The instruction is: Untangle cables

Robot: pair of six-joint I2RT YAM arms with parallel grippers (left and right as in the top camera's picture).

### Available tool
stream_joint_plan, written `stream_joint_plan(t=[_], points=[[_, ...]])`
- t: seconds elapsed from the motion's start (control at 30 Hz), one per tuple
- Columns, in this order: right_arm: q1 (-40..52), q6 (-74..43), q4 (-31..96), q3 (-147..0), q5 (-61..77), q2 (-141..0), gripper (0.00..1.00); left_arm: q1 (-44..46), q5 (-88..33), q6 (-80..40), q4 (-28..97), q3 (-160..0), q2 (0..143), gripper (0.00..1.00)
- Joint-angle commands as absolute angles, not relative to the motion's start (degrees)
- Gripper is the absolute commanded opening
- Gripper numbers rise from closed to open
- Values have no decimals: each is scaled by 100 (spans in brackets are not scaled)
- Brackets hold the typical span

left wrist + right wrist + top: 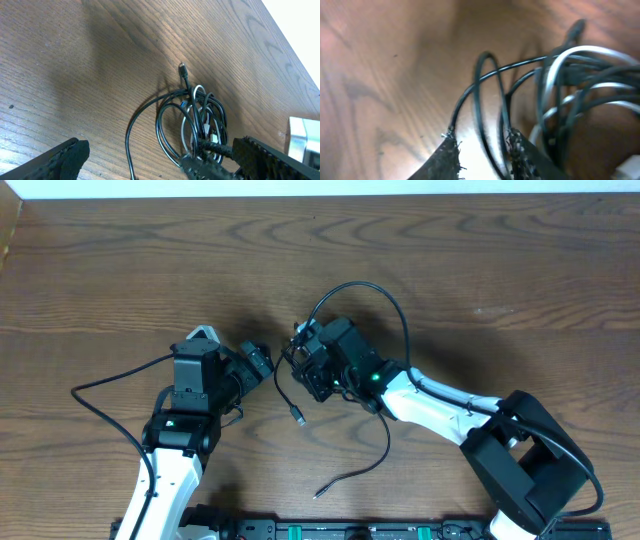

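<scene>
cables: tangled coil on table, lower right of left wrist view. Long axis near-vertical, one plug pointing up-frame. Right gripper part open around black strands. Left gripper released, jaws wide, just beside coil.

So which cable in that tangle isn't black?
The white cable, looping through the middle of the tangle; the other cables around it are all black.

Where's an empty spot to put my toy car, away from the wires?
The far strip of table, from its back edge to the cables' tall loop, is bare all across. Far right is bare too. It's crowded in the middle, where they bunch between the left gripper and right gripper, loose ends trailing toward the near edge.
</scene>
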State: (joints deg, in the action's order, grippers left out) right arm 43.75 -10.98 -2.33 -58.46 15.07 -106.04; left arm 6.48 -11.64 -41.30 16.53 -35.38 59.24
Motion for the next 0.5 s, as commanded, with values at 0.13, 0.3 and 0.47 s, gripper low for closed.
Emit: stream_joint_plan(t=[0.13, 0.3, 0.47], points=[[4200, -1090, -268, -5841, 1660, -10586, 21, 628, -1085, -4051, 1669, -3579, 5911, 98], [3911, -1087, 331, -5841, 1763, -10112, 22, 628, -1087, -4051, 1669, -3579, 5911, 98], [3660, -1059, 722, -5841, 1970, -9553, 27, 628, -1085, -4051, 1669, -3579, 5911, 98]])
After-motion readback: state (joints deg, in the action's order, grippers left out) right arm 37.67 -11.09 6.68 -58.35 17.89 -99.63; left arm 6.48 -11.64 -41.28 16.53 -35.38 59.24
